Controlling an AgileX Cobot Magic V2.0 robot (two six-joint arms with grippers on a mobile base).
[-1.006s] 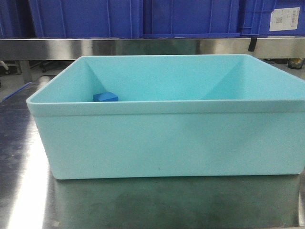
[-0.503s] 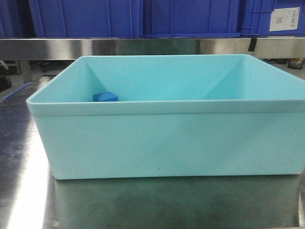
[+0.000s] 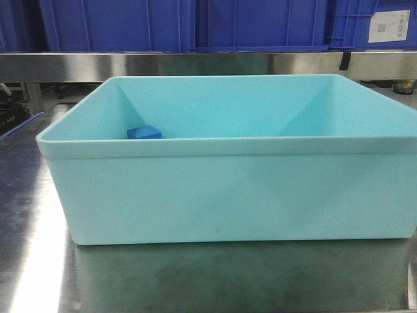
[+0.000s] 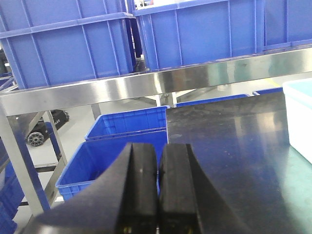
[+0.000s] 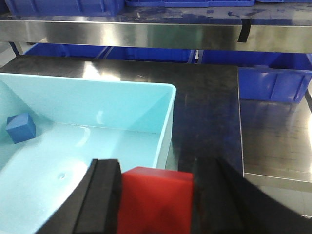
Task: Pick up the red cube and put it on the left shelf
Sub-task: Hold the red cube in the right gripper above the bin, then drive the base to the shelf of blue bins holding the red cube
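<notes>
Right end effector (image 5: 156,197): grasping red cube (image 5: 156,187) (left end effector (image 4: 158,195) clenched, empty). Risk: shallow grip, cube may drop before left shelf (image 4: 146,85).

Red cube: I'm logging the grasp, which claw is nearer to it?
Right. The right claw is shut on the red cube; the left claw, shut and empty, sits apart, left of the teal bin.

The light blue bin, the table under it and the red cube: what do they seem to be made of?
The light blue bin looks like moulded plastic: smooth, semi-matt, rounded corners, soft highlights. The table looks like brushed stainless steel: streaky, mirror-like reflections. The red cube is uniform matt red with clean edges; plastic or foam, I cannot tell.
</notes>
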